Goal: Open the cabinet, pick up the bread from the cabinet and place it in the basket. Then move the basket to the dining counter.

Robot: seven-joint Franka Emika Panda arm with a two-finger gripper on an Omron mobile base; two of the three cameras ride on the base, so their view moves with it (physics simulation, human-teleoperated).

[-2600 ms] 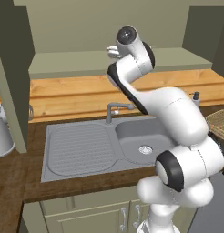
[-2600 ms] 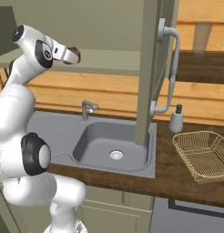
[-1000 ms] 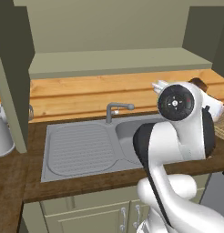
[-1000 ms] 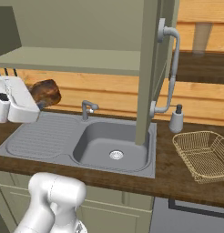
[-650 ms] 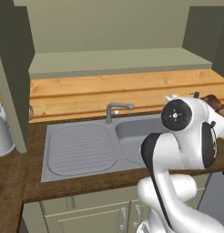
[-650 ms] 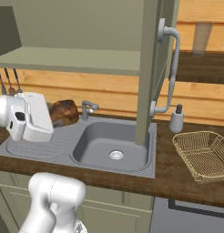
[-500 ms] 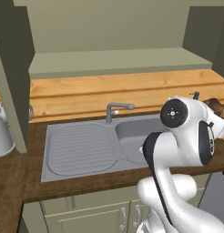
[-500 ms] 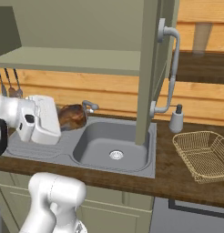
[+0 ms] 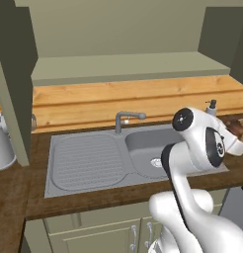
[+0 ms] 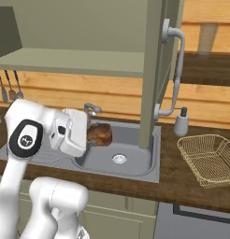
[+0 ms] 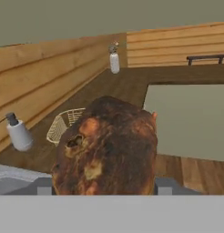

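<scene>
Carrying bread (image 10: pixel 99 134) above sink (image 10: pixel 118 158), basket (image 10: pixel 209 158) off right.
Pinched firmly in gripper (image 10: pixel 91 135); probably light, crusty, crumbly — best gripped gently across middle.

Soft, even light fills the kitchen, with no glare anywhere and only faint shadows. The cabinet (image 9: pixel 128 29) recess sits dimmer than the wooden wall below. Edges look crisp but flat; up close, the bread (image 11: pixel 107 148) appears coarse and slightly blurred.
</scene>
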